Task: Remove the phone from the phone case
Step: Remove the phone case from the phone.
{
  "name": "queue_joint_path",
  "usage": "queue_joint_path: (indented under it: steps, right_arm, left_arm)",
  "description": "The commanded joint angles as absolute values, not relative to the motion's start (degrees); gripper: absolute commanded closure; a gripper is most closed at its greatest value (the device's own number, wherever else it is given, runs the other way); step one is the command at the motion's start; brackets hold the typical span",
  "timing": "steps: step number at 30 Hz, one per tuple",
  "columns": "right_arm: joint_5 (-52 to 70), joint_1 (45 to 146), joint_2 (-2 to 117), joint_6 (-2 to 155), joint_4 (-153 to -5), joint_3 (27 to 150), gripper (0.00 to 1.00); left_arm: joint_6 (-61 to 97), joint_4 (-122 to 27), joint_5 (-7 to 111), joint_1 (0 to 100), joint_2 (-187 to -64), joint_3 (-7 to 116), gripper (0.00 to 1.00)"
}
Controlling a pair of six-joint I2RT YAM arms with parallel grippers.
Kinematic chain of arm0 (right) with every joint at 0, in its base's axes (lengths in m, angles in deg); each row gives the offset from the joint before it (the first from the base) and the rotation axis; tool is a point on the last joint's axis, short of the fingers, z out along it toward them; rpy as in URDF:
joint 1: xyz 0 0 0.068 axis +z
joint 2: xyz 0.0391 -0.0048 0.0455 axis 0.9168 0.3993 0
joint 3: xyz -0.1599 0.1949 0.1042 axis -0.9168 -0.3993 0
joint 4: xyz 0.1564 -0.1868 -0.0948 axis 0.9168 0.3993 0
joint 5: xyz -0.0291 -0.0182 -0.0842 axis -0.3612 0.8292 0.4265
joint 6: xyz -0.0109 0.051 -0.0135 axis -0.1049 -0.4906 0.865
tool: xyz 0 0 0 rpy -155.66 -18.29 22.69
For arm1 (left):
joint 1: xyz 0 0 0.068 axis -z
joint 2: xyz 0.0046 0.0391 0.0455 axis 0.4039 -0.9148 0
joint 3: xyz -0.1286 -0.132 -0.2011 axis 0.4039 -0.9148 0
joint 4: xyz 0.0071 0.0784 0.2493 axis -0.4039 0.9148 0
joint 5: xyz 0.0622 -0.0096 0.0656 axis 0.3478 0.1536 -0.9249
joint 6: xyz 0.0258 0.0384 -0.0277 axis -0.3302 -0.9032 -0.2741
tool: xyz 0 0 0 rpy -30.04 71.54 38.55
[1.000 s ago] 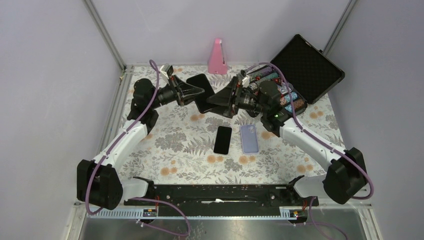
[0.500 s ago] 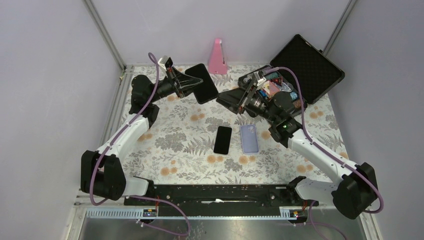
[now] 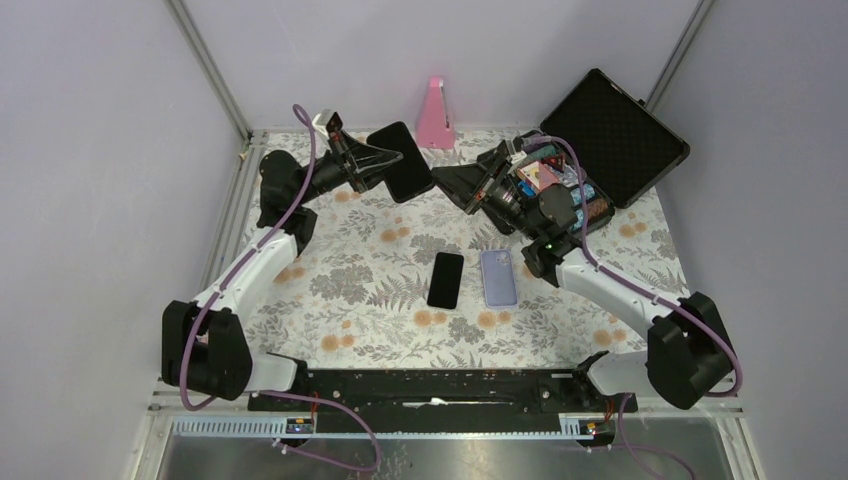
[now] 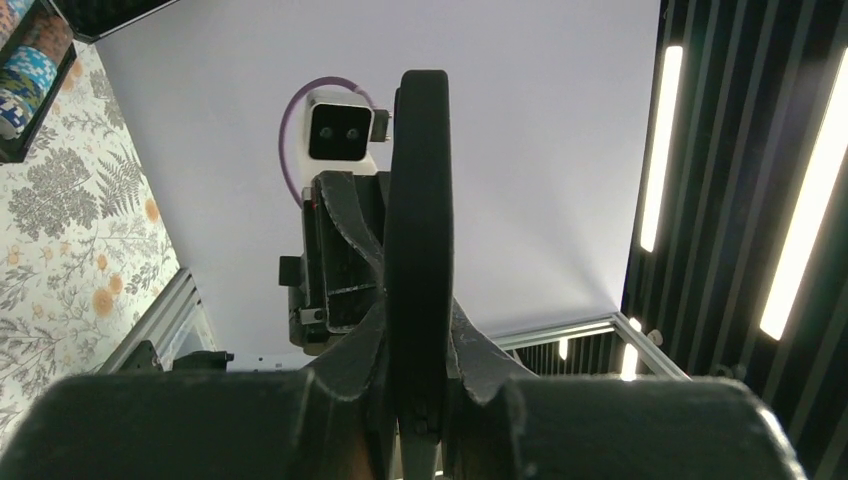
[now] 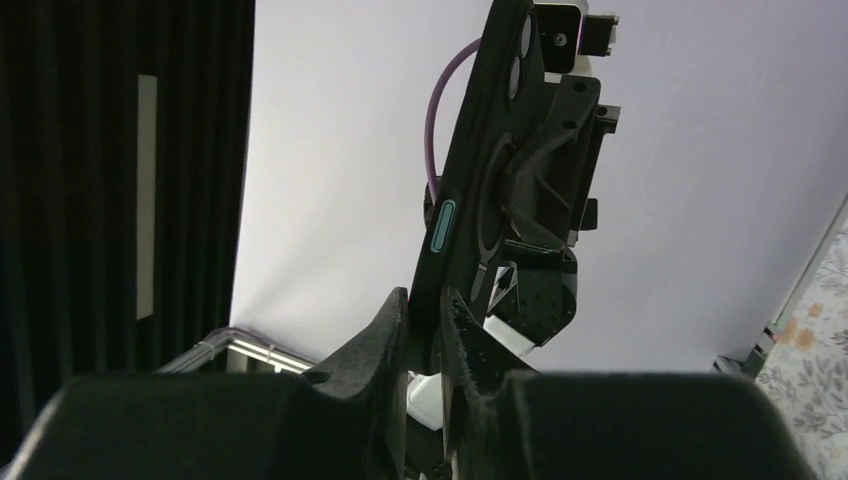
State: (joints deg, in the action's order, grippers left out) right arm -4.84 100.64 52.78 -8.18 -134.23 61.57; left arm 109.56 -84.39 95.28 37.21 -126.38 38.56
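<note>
A black phone case (image 3: 402, 160) with the phone in it hangs in the air over the back of the table, tilted. My left gripper (image 3: 392, 160) is shut on its left end; in the left wrist view the phone case (image 4: 420, 200) stands edge-on between the left gripper's (image 4: 419, 322) fingers. My right gripper (image 3: 440, 183) meets the case's right edge. In the right wrist view the right gripper (image 5: 425, 300) is shut on the rim of the case (image 5: 468, 200), whose back, camera cut-outs and teal side button show.
On the flowered cloth lie a bare black phone (image 3: 446, 279) and a lavender case (image 3: 498, 276), side by side at the centre. A pink wedge (image 3: 435, 113) stands at the back. An open black box (image 3: 615, 125) with colourful items sits back right.
My right gripper went from wide open to shut on the case's edge. Both grippers and the case moved up and toward the back of the table.
</note>
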Motion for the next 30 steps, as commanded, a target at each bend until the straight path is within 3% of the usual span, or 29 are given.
queue_joint_path:
  steps: [1, 2, 5, 7, 8, 10, 12, 14, 17, 20, 25, 30]
  right_arm:
    - [-4.8, 100.9, 52.8, -12.4, -143.4, 61.7, 0.86]
    - [-5.2, 100.9, 52.3, -12.0, -142.5, 61.5, 0.82]
    - [-6.3, 100.9, 50.5, -10.8, -138.7, 61.1, 0.47]
    - [-6.4, 100.9, 49.4, -9.4, -137.5, 60.9, 0.40]
    - [-6.8, 100.9, 49.0, -8.7, -135.9, 61.1, 0.41]
    - [-7.3, 100.9, 48.8, -8.1, -134.7, 61.7, 0.56]
    - [-7.3, 100.9, 49.7, -9.3, -136.8, 62.0, 0.65]
    - [-8.5, 100.9, 50.9, -10.2, -137.5, 63.2, 0.66]
    - [-9.5, 101.0, 51.0, -9.6, -135.5, 64.1, 0.55]
    - [-9.0, 101.0, 49.8, -7.6, -132.7, 63.7, 0.54]
    - [-9.5, 101.1, 50.8, -9.2, -134.2, 64.1, 0.75]
    - [-7.3, 101.1, 52.0, -12.7, -140.3, 63.3, 0.86]
  left_arm:
    - [111.2, -89.3, 93.3, 37.4, -123.2, 39.6, 1.00]
    - [111.1, -89.2, 93.2, 37.4, -123.2, 39.6, 1.00]
    - [110.8, -88.8, 92.9, 37.3, -123.4, 39.8, 1.00]
    - [110.9, -88.8, 92.7, 37.4, -123.6, 39.7, 1.00]
    - [111.0, -88.8, 92.6, 37.4, -123.7, 39.8, 1.00]
    - [111.3, -88.8, 92.3, 37.4, -123.9, 39.8, 1.00]
    - [110.7, -86.6, 92.4, 37.6, -123.8, 40.0, 1.00]
    - [109.5, -85.0, 92.5, 37.9, -123.8, 40.2, 1.00]
    - [108.9, -83.9, 92.8, 37.9, -123.6, 39.9, 1.00]
    - [109.0, -83.8, 92.4, 37.9, -123.7, 39.4, 1.00]
    - [110.7, -85.1, 91.8, 37.9, -124.5, 38.5, 1.00]
    - [113.5, -88.5, 91.4, 38.0, -125.9, 37.0, 1.00]
